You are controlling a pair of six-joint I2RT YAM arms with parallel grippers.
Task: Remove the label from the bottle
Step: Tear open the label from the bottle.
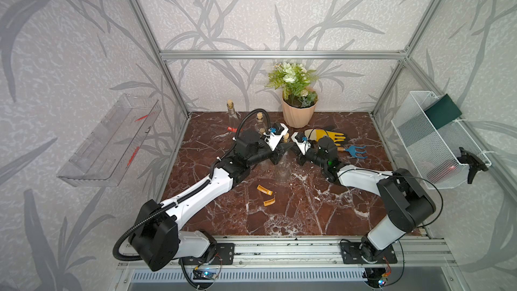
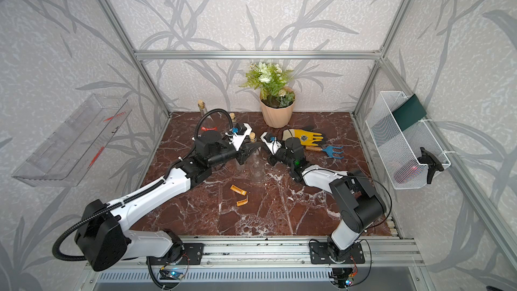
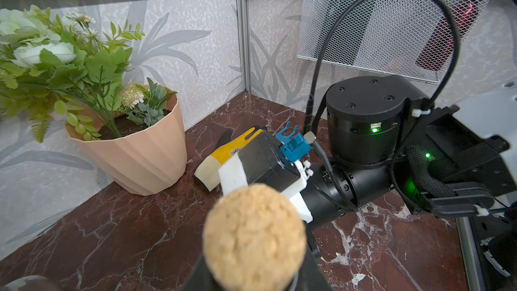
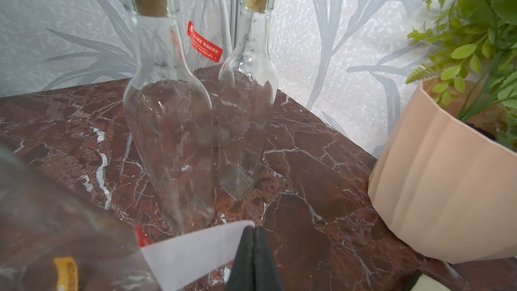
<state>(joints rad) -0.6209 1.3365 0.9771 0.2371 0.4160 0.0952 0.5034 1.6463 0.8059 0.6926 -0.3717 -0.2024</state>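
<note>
Where the bottle (image 1: 282,167) hangs over mid-desk (image 1: 302,214), the left gripper (image 1: 283,150), arm held high, clamps its neck under the cork (image 3: 253,236). Opposite, the right gripper (image 4: 252,236), jaws together, pinches the label (image 4: 193,249), one end lifted off the glass.

Your cell holds:
- Walls (image 1: 251,9): pale, textured, printed with grey leaf fronds, on three sides of you.
- Aluminium frame (image 1: 279,55): bars up the corners and across the back.
- Surface (image 1: 293,214): red-brown marble, white-veined.
- Clear plastic shelf (image 1: 112,141): on your left wall.
- White mesh basket (image 1: 425,146): on your right wall.
- Light: soft and even.
</note>
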